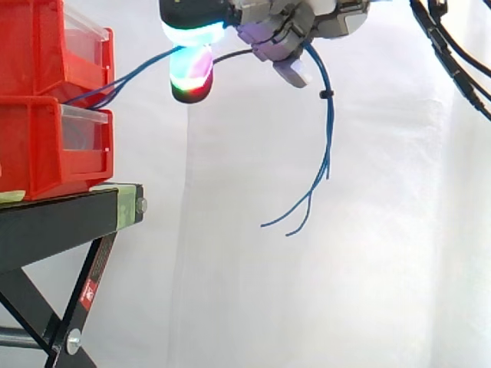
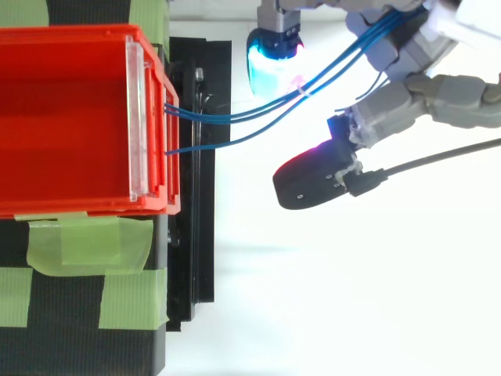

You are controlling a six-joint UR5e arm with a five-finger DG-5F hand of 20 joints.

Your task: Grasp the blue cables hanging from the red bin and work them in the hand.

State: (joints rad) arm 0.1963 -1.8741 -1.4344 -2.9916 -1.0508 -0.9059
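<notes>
Grasp looks made, working stage in hand. Cables (image 1: 331, 130) run from the bin (image 1: 31, 69) up into the hand (image 1: 284, 31), then hang loose below it. Hand curled round them, high and just clear of the bin, palm down, one glowing pad (image 1: 192, 73) pointing downward. Next, likely: roll the strands between the fingers without dragging them from the bin.

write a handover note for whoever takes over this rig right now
Hand: raised beside the red bin, fingers curled round the blue cables.
Cables: they run from the bin's front up into the hand, and the loose ends hang free below it.
Done: the grasp.
Left: working the cables in the hand.
</notes>
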